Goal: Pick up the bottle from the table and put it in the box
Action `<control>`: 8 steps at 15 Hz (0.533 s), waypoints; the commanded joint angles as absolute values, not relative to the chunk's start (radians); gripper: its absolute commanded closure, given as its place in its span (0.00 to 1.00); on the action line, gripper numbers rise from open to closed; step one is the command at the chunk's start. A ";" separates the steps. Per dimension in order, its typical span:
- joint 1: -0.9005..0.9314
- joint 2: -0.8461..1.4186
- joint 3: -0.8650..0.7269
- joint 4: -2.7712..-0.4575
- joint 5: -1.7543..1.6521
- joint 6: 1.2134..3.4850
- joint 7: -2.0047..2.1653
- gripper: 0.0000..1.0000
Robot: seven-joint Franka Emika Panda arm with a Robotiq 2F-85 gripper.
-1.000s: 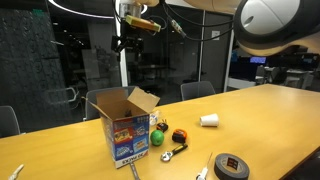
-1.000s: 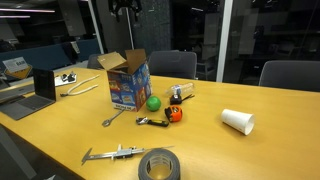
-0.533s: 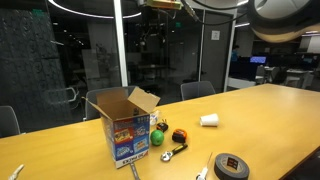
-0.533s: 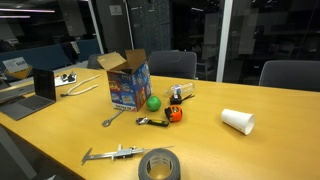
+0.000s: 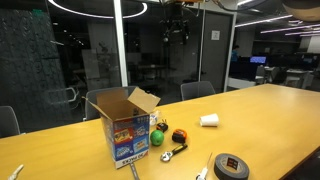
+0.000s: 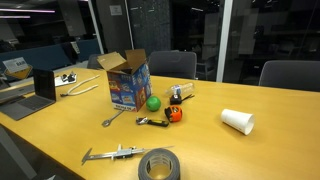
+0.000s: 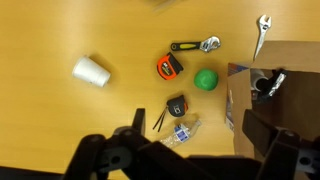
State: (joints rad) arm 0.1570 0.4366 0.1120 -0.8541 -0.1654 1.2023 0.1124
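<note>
The box (image 5: pixel 125 128) stands open on the light-brown table (image 5: pixel 270 108), and shows in both exterior views (image 6: pixel 128 82). In the wrist view it is at the right edge (image 7: pixel 285 70). A small thing with white and black parts, which looks like the bottle's top (image 7: pixel 266 84), lies inside it; its body colour cannot be made out. My gripper (image 5: pixel 176 28) hangs high above the table, right of the box, open and empty. In the wrist view (image 7: pixel 196 135) its fingers frame the table far below.
A clear plastic bottle with a blue label (image 7: pixel 182 130) lies by a small black tape measure (image 7: pixel 176 105). Also on the table are a white paper cup (image 6: pixel 238 121), a green ball (image 6: pixel 153 102), an orange tape measure (image 6: pixel 174 114), wrenches (image 7: pixel 195 45) and a tape roll (image 6: pixel 159 165). A laptop (image 6: pixel 40 85) stands at the left side in one exterior view.
The arm has risen and swung from above the box toward the right in one exterior view, and has left the top of the other view. The table's things have not moved.
</note>
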 commanded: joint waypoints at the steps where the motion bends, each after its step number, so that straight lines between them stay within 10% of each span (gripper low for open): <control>1: 0.102 0.310 0.102 -1.099 -0.122 1.299 0.176 0.00; 8: 0.025 0.176 0.080 -1.451 -0.111 1.542 0.209 0.00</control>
State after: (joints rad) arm 0.0491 0.2920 0.0890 -1.2528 -0.1321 1.4287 0.1780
